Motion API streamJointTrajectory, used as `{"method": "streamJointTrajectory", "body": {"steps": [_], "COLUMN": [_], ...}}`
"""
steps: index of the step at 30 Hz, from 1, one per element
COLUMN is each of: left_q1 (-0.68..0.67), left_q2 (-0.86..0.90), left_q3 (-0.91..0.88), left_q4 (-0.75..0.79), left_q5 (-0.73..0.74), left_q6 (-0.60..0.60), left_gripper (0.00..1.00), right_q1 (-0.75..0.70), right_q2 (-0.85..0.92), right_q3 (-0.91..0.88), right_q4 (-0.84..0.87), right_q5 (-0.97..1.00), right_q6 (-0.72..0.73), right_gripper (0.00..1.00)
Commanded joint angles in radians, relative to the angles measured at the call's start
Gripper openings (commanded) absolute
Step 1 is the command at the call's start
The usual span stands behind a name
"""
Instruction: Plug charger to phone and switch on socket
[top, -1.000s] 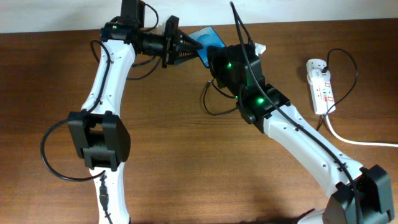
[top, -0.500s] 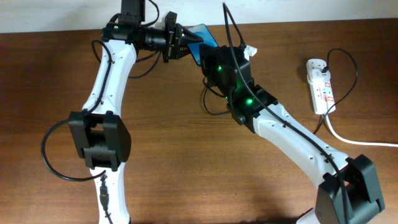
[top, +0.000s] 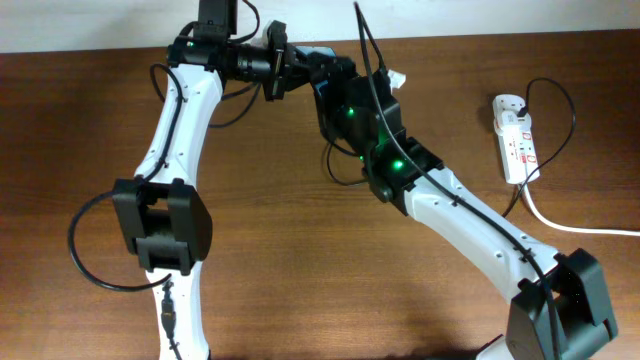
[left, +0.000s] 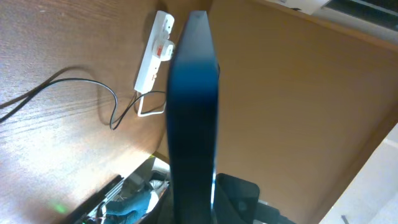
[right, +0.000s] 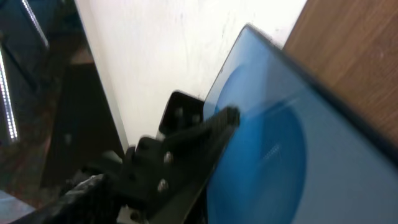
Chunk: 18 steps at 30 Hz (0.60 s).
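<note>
In the left wrist view the phone (left: 193, 118) stands edge-on, clamped between the jaws of my left gripper (top: 297, 66). The right wrist view shows its blue screen (right: 298, 143) close up, with a black left finger (right: 186, 140) on its edge. From overhead only a blue sliver of the phone (top: 322, 51) shows, at the back of the table. My right gripper (top: 326, 76) sits right against it; its fingers are hidden. The white socket (top: 514, 132) lies far right, also seen at a distance (left: 154, 55). The charger cable (top: 572, 115) loops from it; its tip is hidden.
A thick white cord (top: 575, 226) runs from the socket off the right edge. A thin black cable loop (top: 331, 160) lies under the right arm. The white wall (right: 155, 56) stands just behind the phone.
The right arm has pushed up and left against the phone, covering most of it. The left gripper has tightened on the phone and drawn slightly back toward the wall.
</note>
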Motion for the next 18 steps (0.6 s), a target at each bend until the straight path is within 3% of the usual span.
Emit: {"method": "streamJointTrajectory", "body": {"steps": [1,4,6,8,9,10,11,13,18], "left_q1": [0.047,0.089,0.121,0.162,0.174,0.183,0.189,0.210,0.229], "left_q2": [-0.031,-0.031,-0.031,-0.031,-0.031,-0.031,-0.031,-0.031,-0.031], "left_q3": [0.011,0.006,0.006,0.006,0.006,0.006,0.006,0.006,0.006], "left_q4": [0.003,-0.077,-0.192,-0.245,-0.259,-0.279,-0.307,-0.329,-0.347], "left_q5": [-0.004,-0.104,-0.119,-0.119,-0.118,-0.116,-0.116,-0.116,-0.116], "left_q6": [0.176,0.352,0.528,0.646,0.674,0.711,0.725,0.785,0.784], "left_gripper": [0.00,0.00,0.00,0.00,0.00,0.00,0.00,0.00,0.00], "right_q1": [-0.061,-0.114,-0.185,-0.261,-0.286,-0.309,-0.313,-0.293,-0.217], "right_q2": [0.000,0.000,-0.016,-0.033,-0.032,-0.032,-0.032,0.014,0.328], "right_q3": [0.016,0.016,0.016,0.017,0.016,0.016,0.016,0.018,0.241], "right_q4": [-0.016,-0.160,-0.402,-0.546,-0.571,-0.575,-0.575,-0.589,-0.694], "right_q5": [-0.067,-0.190,-0.310,-0.291,-0.299,-0.351,-0.381,-0.391,-0.448], "right_q6": [-0.243,-0.436,-0.613,-0.728,-0.731,-0.842,-0.956,-0.982,-0.993], "right_gripper": [0.98,0.98,0.98,0.98,0.99,1.00,0.84,0.67,0.53]}}
